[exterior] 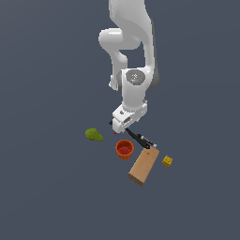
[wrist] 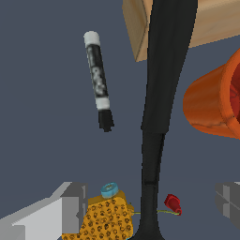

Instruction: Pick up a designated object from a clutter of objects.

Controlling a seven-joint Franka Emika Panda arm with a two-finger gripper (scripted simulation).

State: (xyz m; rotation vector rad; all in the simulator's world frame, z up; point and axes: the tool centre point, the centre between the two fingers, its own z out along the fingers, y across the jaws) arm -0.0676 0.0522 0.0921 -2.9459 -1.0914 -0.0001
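The claw [wrist: 150, 206] stands wide open astride the black utensil [wrist: 161, 93], which lies on the desk [wrist: 47, 140] between the orange-red cup [wrist: 213, 105] and the pen-like stick [wrist: 98, 77]. The approach seems done; next it should descend slightly and close on the handle.

floor [exterior: 42, 197]: flat, plain dark slate-blue | walls, furniture, windows: indistinguishable | light: even, soft

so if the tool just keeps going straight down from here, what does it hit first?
Probably the slim black spoon-like utensil, lying between the open tool fingers; depth unclear.
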